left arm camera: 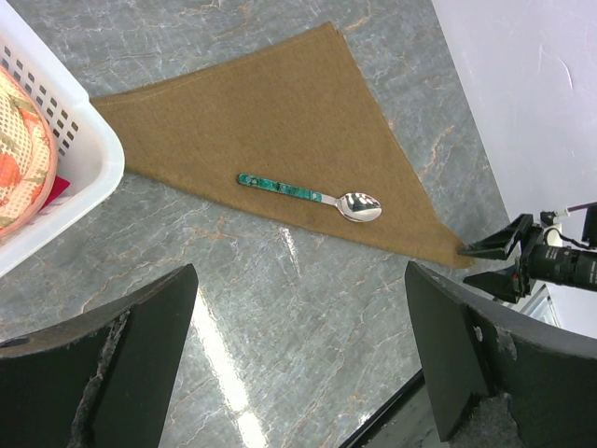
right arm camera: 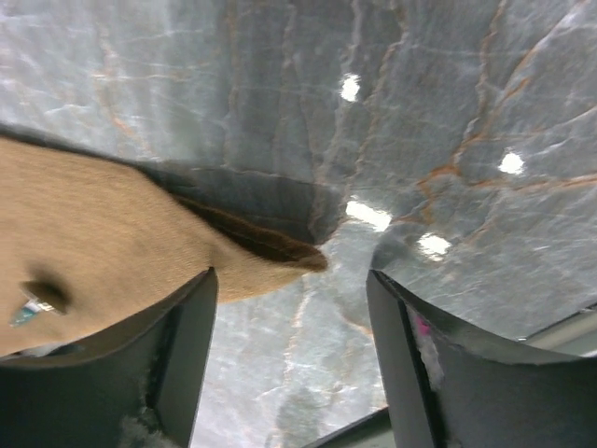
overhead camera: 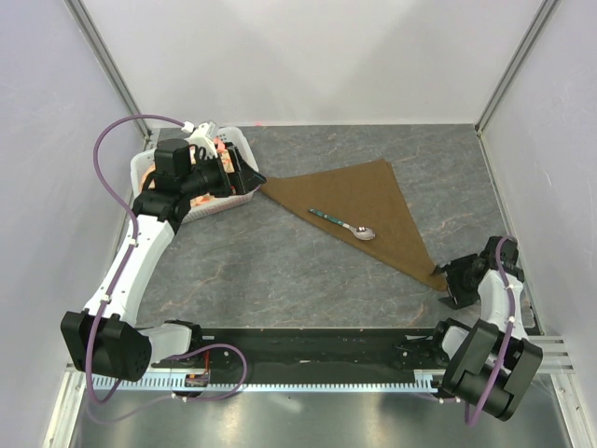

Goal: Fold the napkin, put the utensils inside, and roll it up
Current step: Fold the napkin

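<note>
The brown napkin (overhead camera: 359, 201) lies folded into a triangle on the grey table, with one long point reaching toward the near right. A spoon, the utensil (overhead camera: 343, 224), rests on it; its teal handle and silver bowl (left arm camera: 308, 195) lie along the napkin's near edge. My right gripper (overhead camera: 454, 285) is low at that near-right point. In the right wrist view its jaws (right arm camera: 291, 280) stand open, and the napkin's tip (right arm camera: 298, 257) lies just ahead of the gap, ungripped. My left gripper (left arm camera: 300, 280) hangs wide open and holds nothing, above the table by the napkin's left corner.
A white slotted basket (overhead camera: 149, 168) stands at the far left under the left arm, holding orange-patterned plates (left arm camera: 19, 149). The enclosure's walls close in the back and both sides. A black strip (overhead camera: 317, 345) runs along the table's near edge.
</note>
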